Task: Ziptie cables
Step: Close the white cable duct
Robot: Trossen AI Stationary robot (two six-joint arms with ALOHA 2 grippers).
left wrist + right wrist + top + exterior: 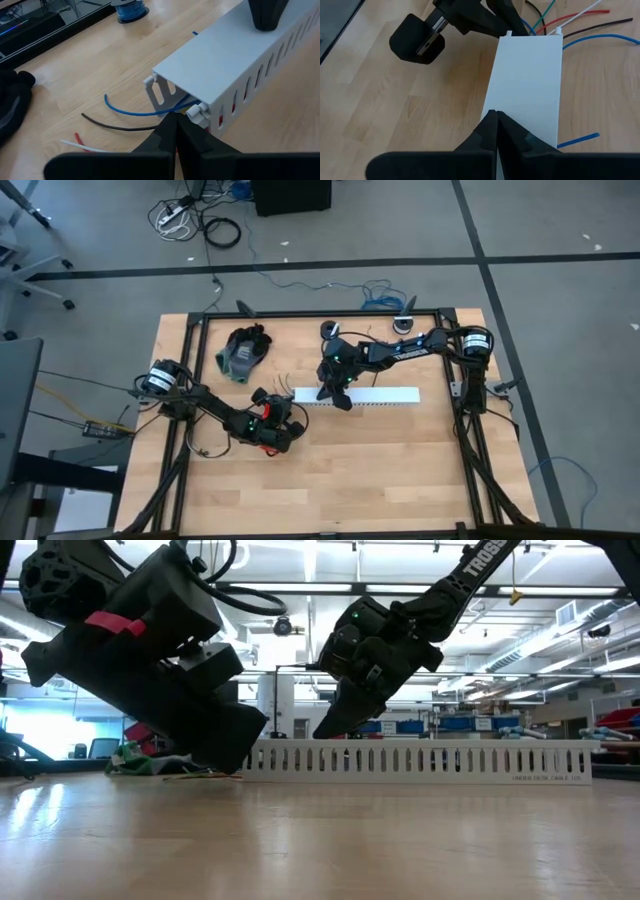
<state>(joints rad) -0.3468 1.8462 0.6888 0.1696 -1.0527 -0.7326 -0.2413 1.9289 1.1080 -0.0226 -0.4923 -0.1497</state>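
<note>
On the wooden worktop (400,470), nearest the front edge, the left hand (175,131) sat low at the open end of the white slotted duct (365,396), its two dark fingers closed on the cables there. In the low view the left hand (225,745) reached down almost to the wood just beside that end of the duct (420,760).

The cables (132,111) spilled out of the duct's open end onto the worktop: in the left wrist view a blue wire curved out in a loop, a black one lay along the wood, and a red and a white one lay nearer the camera. The right wrist view showed the same loose ends (575,22) fanned out beyond the far end of the lid, blue, black, red, white and green among them. Which wires the left hand's tips held could not be told.

The right hand (496,125) rested closed on the duct's flat white lid (527,80), gripping nothing; from above it (335,393) stood over the duct's left part.

Farther back lay a dark work glove (243,350) with a green cuff, well apart from the duct. A small blue spool (129,10) stood near the far rim.
</note>
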